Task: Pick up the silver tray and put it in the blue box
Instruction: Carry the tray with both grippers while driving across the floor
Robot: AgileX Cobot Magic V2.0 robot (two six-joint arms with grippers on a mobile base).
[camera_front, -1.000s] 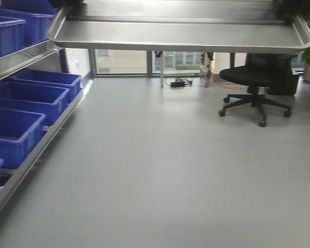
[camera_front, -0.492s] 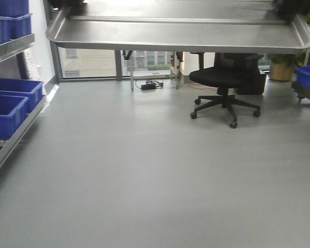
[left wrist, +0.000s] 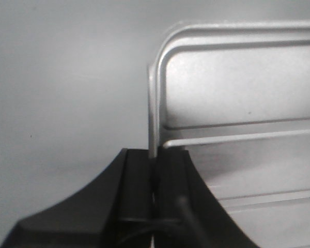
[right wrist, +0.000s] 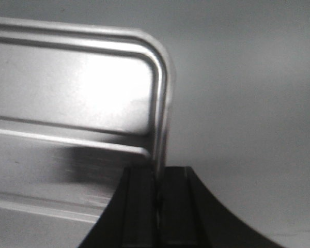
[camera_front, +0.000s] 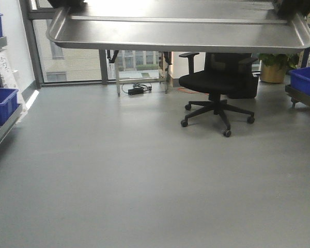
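Grey office floor (camera_front: 144, 186) ahead, window wall behind, black swivel chair (camera_front: 217, 82) right of middle. Carrying the silver tray (camera_front: 181, 33) level across the top of the front view, well clear of the floor. Pinched at both short ends: left gripper (left wrist: 155, 155) clamped tight on the left rim, right gripper (right wrist: 159, 173) likewise on the right rim, jaws of each closed down to the thickness of the metal. For a clean carry: match both arms in height and spacing so as not to twist or drop the tray, and turn the base gently. Nothing on the tray's ridged bottom in either wrist view. Blue box (camera_front: 306, 80) at the right edge on a low cart (camera_front: 299, 98) (further blue crates (camera_front: 1, 98) at the left edge); probably empty, though interiors hidden from here. Bring over the rim, lower flat, then release.
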